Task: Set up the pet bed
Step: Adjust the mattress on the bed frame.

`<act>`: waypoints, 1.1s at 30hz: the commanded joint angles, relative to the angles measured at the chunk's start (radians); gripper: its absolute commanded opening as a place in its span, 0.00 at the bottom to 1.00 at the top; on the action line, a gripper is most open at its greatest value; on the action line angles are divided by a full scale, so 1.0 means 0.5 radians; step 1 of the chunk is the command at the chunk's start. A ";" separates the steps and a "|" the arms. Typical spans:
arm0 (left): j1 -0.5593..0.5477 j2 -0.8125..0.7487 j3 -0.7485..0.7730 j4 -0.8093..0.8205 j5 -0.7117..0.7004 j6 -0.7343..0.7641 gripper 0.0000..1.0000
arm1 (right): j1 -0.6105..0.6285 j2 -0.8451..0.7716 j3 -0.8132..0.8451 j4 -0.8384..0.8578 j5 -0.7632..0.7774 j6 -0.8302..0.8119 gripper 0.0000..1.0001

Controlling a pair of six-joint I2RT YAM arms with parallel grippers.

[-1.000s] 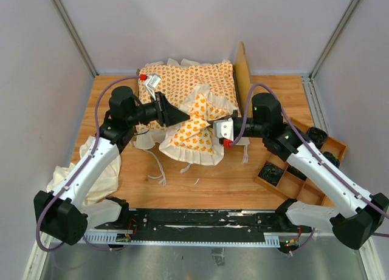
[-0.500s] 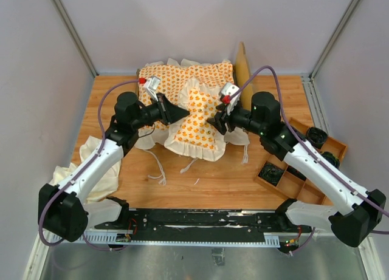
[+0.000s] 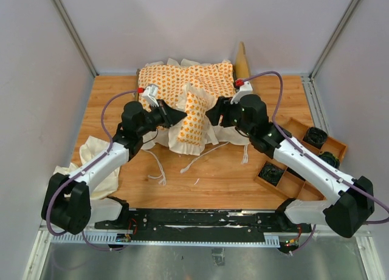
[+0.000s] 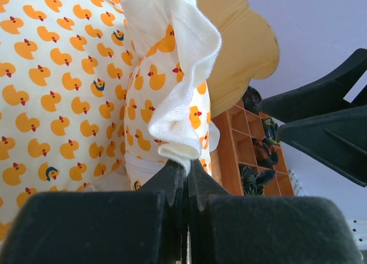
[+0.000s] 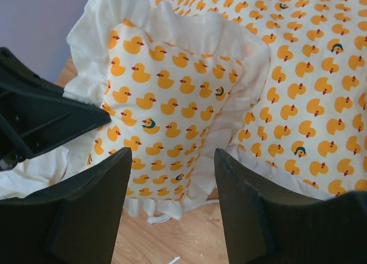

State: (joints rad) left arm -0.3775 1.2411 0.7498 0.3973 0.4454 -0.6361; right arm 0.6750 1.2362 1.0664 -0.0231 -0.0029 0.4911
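Across the back of the table the large cushion lies spread flat, its long axis running left to right. The scalloped headboard stands upright at its right end, so the bed points head-right. What lies beneath the cushion I cannot see, nor whether it is properly seated. Just in front of it, between the two arms, the small pillow stands up on edge, its length running from near to far. The left gripper has its fingers pressed tight together on the pillow's white ruffle, and that pinch looks to be all that keeps it upright. The right gripper faces it from the other side with its jaws spread wide, close beside the pillow's face but holding nothing; I see no contact. From both grippers the cushion lies farther back, touching or nearly touching the pillow's far edge. The headboard end is back and to the right, closer to the right arm. I'd guess any laying-down of the pillow there means tipping it rightward and away, towards the side the open gripper is on.
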 commanded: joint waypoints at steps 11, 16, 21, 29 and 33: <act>-0.012 -0.002 -0.087 0.136 -0.180 0.044 0.00 | 0.171 0.402 -0.004 0.349 0.100 0.443 0.63; -0.012 -0.009 -0.089 0.117 -0.197 0.063 0.00 | 0.192 0.538 0.014 0.382 0.165 0.534 0.56; -0.014 -0.023 -0.091 0.079 -0.230 0.062 0.01 | 0.240 0.505 0.000 0.389 0.275 0.401 0.07; -0.015 -0.240 0.009 -0.155 -0.210 0.005 0.50 | 0.279 0.297 0.054 0.264 0.288 -0.017 0.00; -0.014 -0.468 0.119 -0.458 -0.345 0.145 0.64 | 0.278 0.258 0.292 -0.123 0.249 -0.314 0.00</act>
State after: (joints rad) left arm -0.3775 1.1164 0.7315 0.2886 0.3283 -0.6250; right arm 0.7975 1.4090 1.0897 0.0708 0.1162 0.5262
